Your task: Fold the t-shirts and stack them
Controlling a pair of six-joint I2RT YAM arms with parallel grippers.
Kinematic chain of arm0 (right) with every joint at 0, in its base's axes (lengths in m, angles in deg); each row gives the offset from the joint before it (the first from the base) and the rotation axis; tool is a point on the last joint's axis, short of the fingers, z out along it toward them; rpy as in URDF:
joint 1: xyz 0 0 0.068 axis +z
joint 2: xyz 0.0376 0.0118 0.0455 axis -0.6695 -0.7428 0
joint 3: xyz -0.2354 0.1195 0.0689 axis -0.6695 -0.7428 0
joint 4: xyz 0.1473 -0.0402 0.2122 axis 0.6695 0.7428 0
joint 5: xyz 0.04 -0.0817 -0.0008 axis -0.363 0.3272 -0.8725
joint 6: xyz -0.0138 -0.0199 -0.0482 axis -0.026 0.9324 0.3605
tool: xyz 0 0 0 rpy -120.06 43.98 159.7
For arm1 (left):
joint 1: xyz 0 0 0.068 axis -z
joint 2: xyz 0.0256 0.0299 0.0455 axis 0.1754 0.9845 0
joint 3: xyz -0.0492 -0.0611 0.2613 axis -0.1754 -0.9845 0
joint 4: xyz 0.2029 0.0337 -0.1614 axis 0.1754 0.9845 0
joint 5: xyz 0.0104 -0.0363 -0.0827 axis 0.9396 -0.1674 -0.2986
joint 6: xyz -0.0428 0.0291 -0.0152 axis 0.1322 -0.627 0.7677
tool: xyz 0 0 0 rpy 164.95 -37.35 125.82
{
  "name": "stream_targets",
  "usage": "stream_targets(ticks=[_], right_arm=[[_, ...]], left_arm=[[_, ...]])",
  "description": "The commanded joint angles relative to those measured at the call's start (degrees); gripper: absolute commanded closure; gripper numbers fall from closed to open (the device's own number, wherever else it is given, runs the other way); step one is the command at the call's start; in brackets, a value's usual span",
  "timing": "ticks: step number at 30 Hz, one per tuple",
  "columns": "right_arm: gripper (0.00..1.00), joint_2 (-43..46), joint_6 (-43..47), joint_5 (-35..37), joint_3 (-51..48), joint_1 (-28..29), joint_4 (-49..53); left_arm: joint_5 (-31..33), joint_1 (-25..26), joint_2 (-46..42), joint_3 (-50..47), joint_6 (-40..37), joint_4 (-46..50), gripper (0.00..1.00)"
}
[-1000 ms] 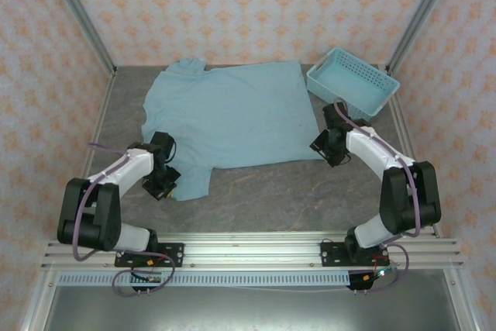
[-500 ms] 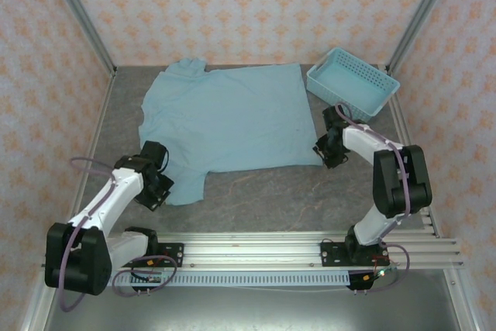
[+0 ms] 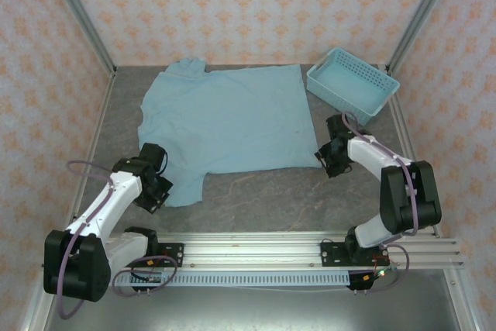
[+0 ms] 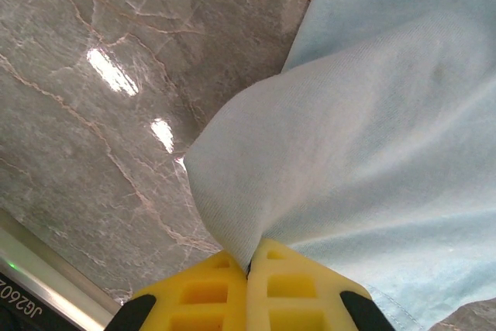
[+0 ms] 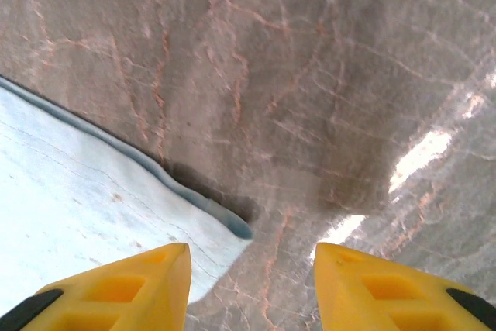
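Observation:
A light teal-blue t-shirt [image 3: 225, 118] lies spread flat on the grey marbled table, plain side up. My left gripper [image 3: 159, 187] sits at its near-left sleeve, shut on a pinch of the t-shirt [image 4: 349, 153] that rises into a peak between the yellow fingers [image 4: 201, 296]. My right gripper [image 3: 329, 162] hovers at the shirt's near-right corner [image 5: 225, 230], open, the corner lying just inside its left finger [image 5: 132, 284] and bare table between the jaws.
A light-blue plastic lattice basket [image 3: 353, 83] stands at the back right, close behind the right arm. Metal frame posts and patterned walls close in the table on three sides. A rail [image 3: 248, 249] runs along the near edge.
The left arm drew back toward the near edge, still pinching the sleeve, dragging it slightly nearer. The right gripper shifted a little at the shirt's near-right corner.

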Motion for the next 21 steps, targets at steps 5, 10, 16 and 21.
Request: stream_targets(ticks=[5, 10, 16, 21], right_arm=[[0.55, -2.99, -2.76, -1.39, 0.92, 1.18, -3.69], [0.62, -6.29, -3.19, -1.63, 2.25, 1.70, -4.47], [0.90, -6.98, -2.51, 0.43, 2.22, 1.85, -3.95], [1.00, -3.56, 0.44, 1.94, 2.08, 1.97, 1.25]], left_arm=[[-0.08, 0.38, -0.94, 0.07, 1.01, 2.46, 1.00], [-0.34, 0.49, -0.96, 0.33, 1.05, 2.11, 1.00], [-0.95, 1.09, -2.09, 1.72, 1.17, 3.97, 1.00], [-2.71, 1.67, -5.16, 3.38, 4.08, 10.47, 1.00]])
